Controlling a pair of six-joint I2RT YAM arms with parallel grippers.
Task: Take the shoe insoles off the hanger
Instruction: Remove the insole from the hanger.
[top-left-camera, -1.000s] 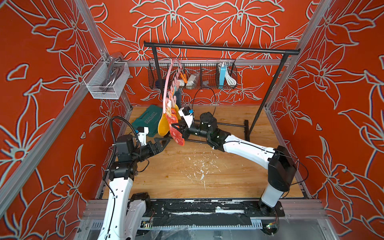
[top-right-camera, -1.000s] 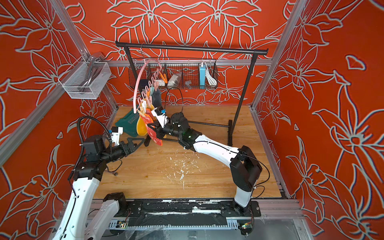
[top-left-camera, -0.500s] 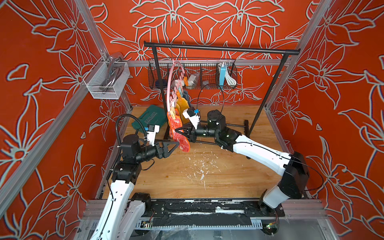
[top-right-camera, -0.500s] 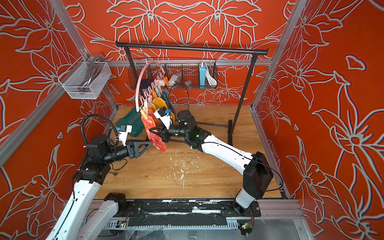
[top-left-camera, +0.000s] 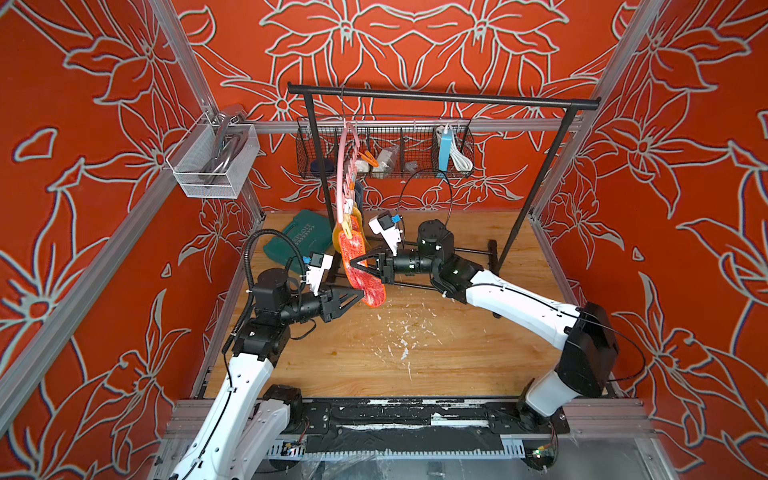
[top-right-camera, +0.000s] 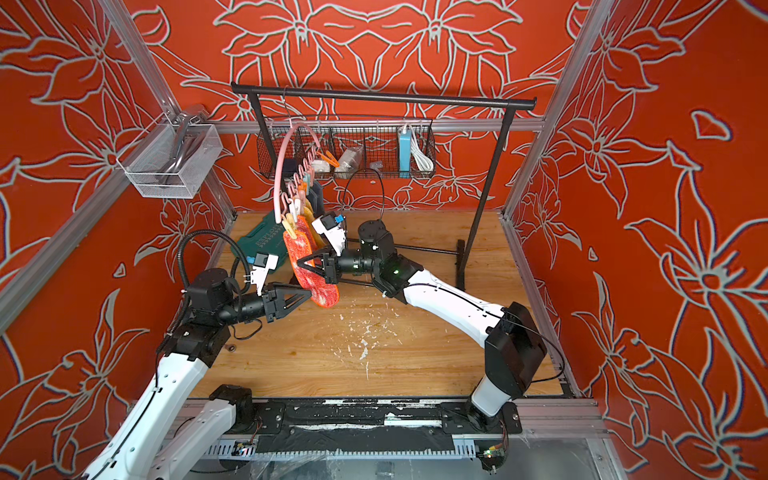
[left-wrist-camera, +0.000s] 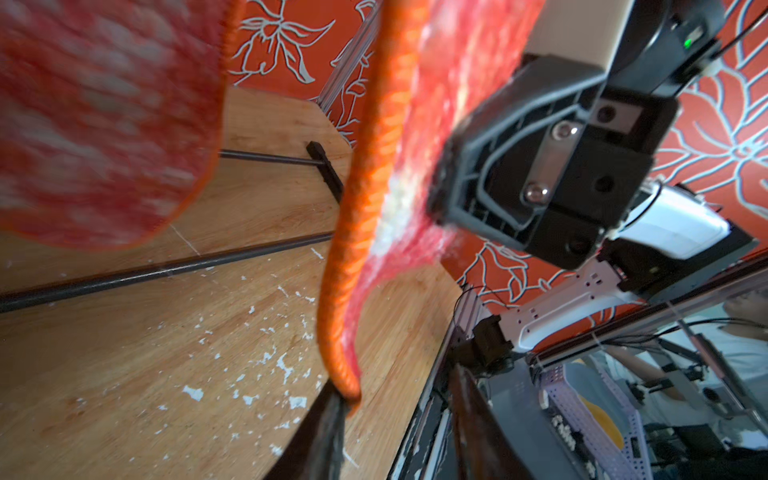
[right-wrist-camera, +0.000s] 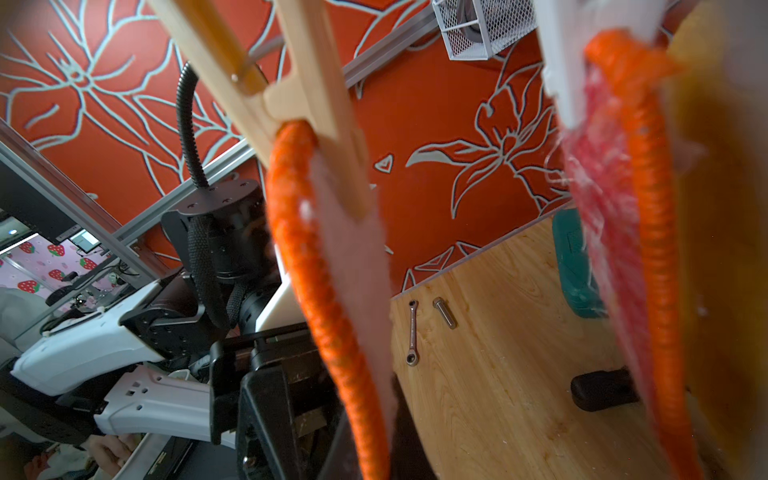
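Only the right hand grips the front red-white insole (top-left-camera: 368, 286), which hangs from the pink hanger (top-left-camera: 341, 166).

From the left, we see the left hand (top-left-camera: 362, 296) with its jaws still partly open, closing at the lower end of this insole. In the left wrist view the orange rim ends at a dark finger (left-wrist-camera: 328, 432), and there is still a gap between the two fingertips. The insole hangs above the bench (top-left-camera: 415, 353), and a pale peg (right-wrist-camera: 316, 104) holds its top. The hanger hangs on the black rack (top-left-camera: 440, 97). The second red-white insole (left-wrist-camera: 104, 124) is only a blur. The yellow insoles (top-left-camera: 335, 239) and the dark grey insoles (top-left-camera: 358, 194) are mostly hidden behind the front ones. On the right, the right hand (top-left-camera: 352, 264) is closed on the middle of the same front insole.
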